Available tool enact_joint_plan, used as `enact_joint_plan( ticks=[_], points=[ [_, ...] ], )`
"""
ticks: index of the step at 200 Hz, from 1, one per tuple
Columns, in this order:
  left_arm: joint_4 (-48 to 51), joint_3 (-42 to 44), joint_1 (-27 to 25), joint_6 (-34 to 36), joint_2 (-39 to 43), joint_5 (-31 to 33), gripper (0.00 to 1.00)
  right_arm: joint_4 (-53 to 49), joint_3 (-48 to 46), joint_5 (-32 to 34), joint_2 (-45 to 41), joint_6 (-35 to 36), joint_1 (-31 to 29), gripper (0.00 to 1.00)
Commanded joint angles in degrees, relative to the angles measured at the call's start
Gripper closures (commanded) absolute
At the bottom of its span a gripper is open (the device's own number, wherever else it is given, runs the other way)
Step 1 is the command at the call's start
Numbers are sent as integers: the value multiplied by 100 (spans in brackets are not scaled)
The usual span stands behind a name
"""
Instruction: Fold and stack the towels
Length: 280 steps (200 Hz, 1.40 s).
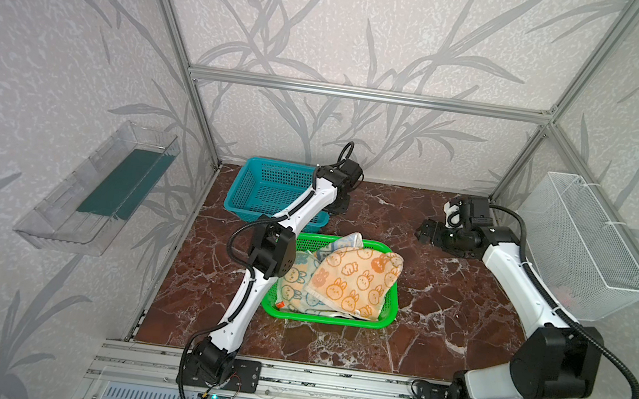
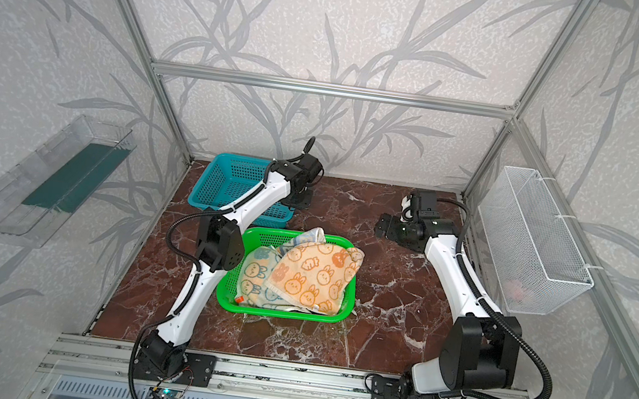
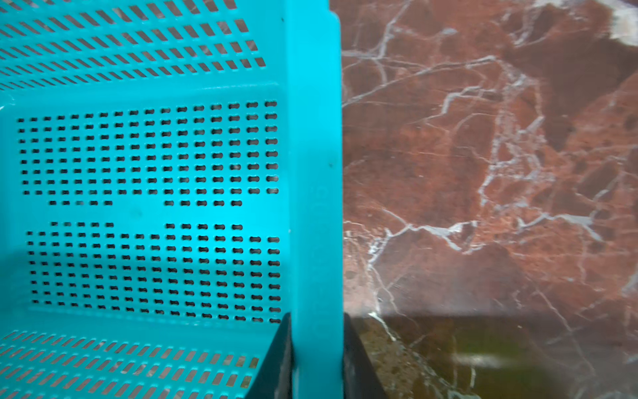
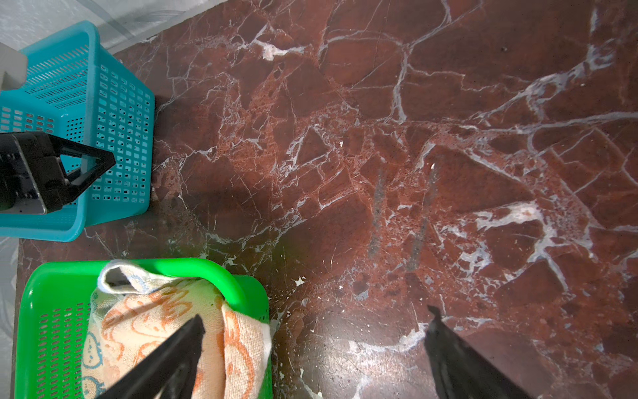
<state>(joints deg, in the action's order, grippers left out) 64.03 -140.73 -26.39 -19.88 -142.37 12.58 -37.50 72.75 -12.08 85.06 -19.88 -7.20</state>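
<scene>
Two towels lie crumpled in a green basket [image 1: 327,320] [image 2: 277,314] at the table's middle. A peach bunny towel [image 1: 357,281] [image 2: 316,275] lies on top and hangs over the far right rim. A cream-and-blue towel [image 1: 294,285] [image 2: 255,276] lies under it. My left gripper [image 1: 340,207] [image 2: 300,202] [image 3: 317,345] is shut on the right rim of the empty blue basket [image 1: 268,189] [image 2: 227,184] [image 3: 316,172], one jaw inside and one outside. My right gripper [image 1: 427,231] [image 2: 383,228] [image 4: 316,317] hangs open over bare marble, right of and behind the green basket [image 4: 51,276], holding nothing.
The blue basket [image 4: 117,121] stands at the back left, just behind the green one. A white wire basket [image 1: 580,243] hangs on the right wall and a clear plastic tray [image 1: 101,188] on the left wall. Red marble table [image 1: 441,309] shows bare on the right.
</scene>
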Motion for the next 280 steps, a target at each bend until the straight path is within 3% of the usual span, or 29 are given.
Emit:
enact_joint_plan(
  ticks=[1,57,107,143,233,280],
  points=[
    [403,107,236,-7,244,104,86,44,20,-117,-7,-60,1,1],
    [593,213,734,183,361,154,86,14,63,-2,44,-62,-238,1],
    [233,1029,1066,631,767,377,86,14,311,68,304,-151,-557,1],
    [-89,1541,1311,780,1066,184,86,29,435,80,430,-226,-745,1],
    [-258,1232,1418,1289,840,94,85,-136,302,196,435,-187,-1018,1],
    [-87,1054,1409,1158,811,52,68,-169,135,144,347,-144,-1020,1]
  ],
)
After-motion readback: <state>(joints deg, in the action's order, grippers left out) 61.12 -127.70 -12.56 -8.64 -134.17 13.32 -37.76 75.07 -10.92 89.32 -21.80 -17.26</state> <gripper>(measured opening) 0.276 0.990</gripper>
